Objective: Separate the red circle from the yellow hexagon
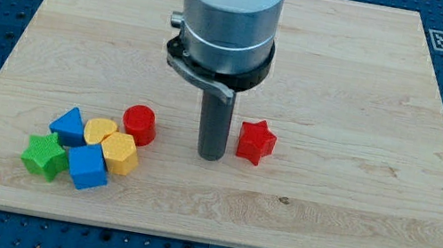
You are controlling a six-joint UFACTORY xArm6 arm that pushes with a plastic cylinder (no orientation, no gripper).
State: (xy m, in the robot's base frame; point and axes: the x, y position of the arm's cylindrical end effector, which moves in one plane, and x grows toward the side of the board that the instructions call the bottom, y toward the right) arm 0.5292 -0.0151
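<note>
Upright, my tip (211,155) beside red star (255,142)

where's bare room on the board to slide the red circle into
Free: the wooden board right of the red star, and its top-left. Crowded: bottom-left, where the red circle sits by the yellow hexagon. My tip stands between circle and star.

No readable words, numbers or brand names showed anywhere. The only sign was a black-and-white square marker (441,40) just beyond the wooden board's (344,90) top right corner.
</note>
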